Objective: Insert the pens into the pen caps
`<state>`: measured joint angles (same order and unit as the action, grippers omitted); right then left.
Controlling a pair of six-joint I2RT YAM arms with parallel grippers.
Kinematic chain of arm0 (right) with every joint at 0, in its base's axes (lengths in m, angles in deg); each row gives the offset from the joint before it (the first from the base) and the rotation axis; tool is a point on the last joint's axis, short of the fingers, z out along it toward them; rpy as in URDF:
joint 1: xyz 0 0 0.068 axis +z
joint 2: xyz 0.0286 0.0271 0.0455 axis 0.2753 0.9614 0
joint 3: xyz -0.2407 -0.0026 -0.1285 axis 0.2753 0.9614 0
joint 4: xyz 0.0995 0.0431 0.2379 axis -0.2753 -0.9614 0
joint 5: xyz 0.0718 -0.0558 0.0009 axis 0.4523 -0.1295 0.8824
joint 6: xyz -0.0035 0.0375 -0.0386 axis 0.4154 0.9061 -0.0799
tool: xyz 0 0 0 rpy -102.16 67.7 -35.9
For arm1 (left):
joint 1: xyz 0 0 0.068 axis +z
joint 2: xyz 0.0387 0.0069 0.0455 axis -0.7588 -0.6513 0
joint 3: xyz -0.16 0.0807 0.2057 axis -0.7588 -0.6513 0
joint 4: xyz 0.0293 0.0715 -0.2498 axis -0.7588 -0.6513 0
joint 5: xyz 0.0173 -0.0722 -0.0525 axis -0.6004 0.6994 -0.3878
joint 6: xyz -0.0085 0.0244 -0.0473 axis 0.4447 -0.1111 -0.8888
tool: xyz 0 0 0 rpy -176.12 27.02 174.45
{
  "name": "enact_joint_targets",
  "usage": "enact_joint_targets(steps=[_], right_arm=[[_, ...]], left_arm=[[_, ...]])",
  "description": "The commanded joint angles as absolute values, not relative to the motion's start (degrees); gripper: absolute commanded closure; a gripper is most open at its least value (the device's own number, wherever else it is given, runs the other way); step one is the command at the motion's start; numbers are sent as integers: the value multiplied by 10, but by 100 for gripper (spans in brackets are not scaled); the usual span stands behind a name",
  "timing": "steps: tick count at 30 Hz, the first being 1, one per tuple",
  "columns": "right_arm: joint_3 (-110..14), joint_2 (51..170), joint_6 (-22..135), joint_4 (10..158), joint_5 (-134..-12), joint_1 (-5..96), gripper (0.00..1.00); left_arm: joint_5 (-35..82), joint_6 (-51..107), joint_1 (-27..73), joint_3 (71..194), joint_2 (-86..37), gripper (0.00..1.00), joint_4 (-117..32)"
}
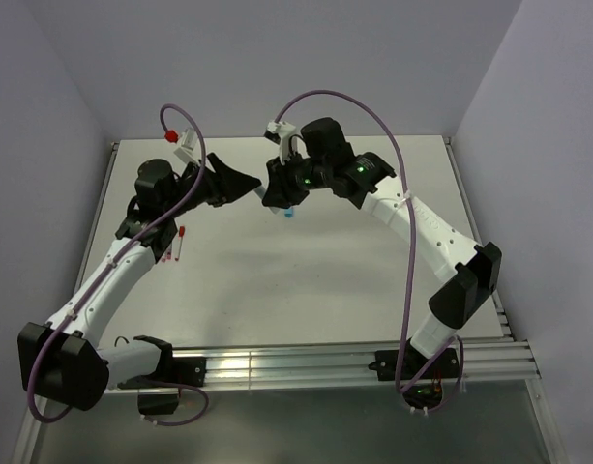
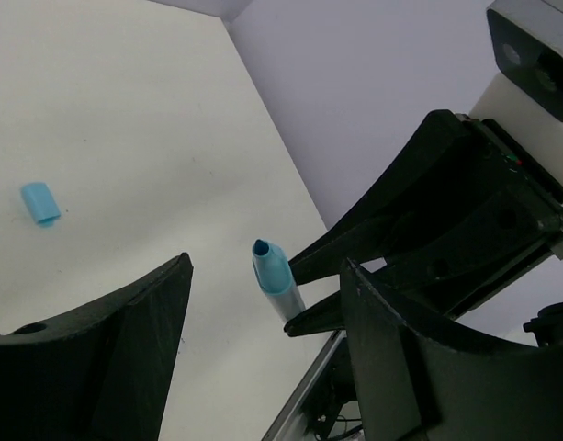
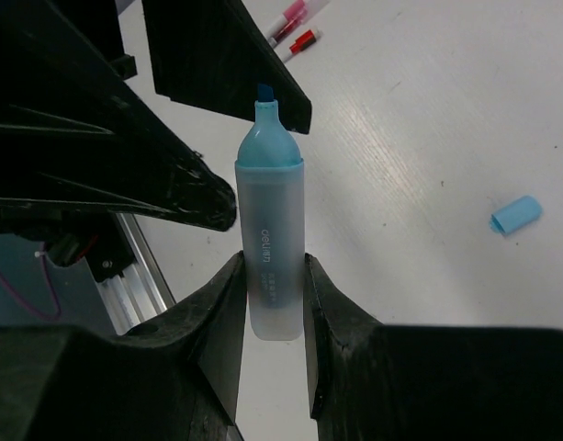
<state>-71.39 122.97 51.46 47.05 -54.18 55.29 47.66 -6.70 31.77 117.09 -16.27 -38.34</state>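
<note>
My right gripper (image 3: 270,268) is shut on the lower barrel of a light blue highlighter pen (image 3: 270,241), uncapped, with its tip pointing away. It holds the pen above the table at back centre (image 1: 275,191). My left gripper (image 1: 240,182) is open and empty, its fingers (image 2: 125,349) on either side of the pen tip (image 2: 274,273) without touching it. The light blue cap (image 3: 516,213) lies on the table below and apart; it also shows in the left wrist view (image 2: 40,202) and the top view (image 1: 289,213).
Three thin pens, one red-ended (image 1: 180,240) and two pink (image 1: 168,253), lie on the table's left side; they show in the right wrist view (image 3: 295,23). A metal rail (image 1: 306,365) runs along the near edge. Walls close the back and sides.
</note>
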Motion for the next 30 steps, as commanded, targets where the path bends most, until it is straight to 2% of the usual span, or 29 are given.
enact_joint_targets(steps=[1,4,6,10,11,13,15,16,17,18,19,20,22,23,30], right_arm=[[-747,1231,514,498,-540,561,100],[-749,1231,514,498,-539,565,100],[-747,1227,513,498,-537,566,100],[-741,1226,512,498,-536,570,100],[-741,1226,511,498,-534,572,100],[-741,1227,510,498,-534,572,100],[-741,1229,509,498,-534,572,100],[-741,1228,508,494,-532,572,88],[-740,1227,507,492,-530,572,78],[-737,1221,505,491,-525,571,62],[-727,1217,504,490,-521,569,34],[-720,1205,502,490,-514,567,26],[-701,1194,502,491,-489,557,17],[-694,1183,485,491,-481,553,16],[-646,1155,486,491,-351,533,14]], left_arm=[[489,-90,314,1159,-168,30,-353],[502,-110,314,1149,-176,32,-339],[517,-134,314,1140,-179,39,-317],[542,-168,314,1127,-187,53,-270],[547,-172,314,1123,-188,60,-263],[574,-181,314,1120,-189,65,-231],[630,-188,315,1109,-189,76,-173],[652,-191,316,1104,-189,82,-146],[669,-193,317,1100,-188,94,-130],[681,-171,320,1101,-187,100,-128],[695,-150,321,1104,-182,100,-155],[704,-126,323,1117,-181,100,-175],[743,-92,327,1123,-181,100,-168],[757,-97,327,1117,-181,100,-138],[837,-249,326,1101,-209,100,132]])
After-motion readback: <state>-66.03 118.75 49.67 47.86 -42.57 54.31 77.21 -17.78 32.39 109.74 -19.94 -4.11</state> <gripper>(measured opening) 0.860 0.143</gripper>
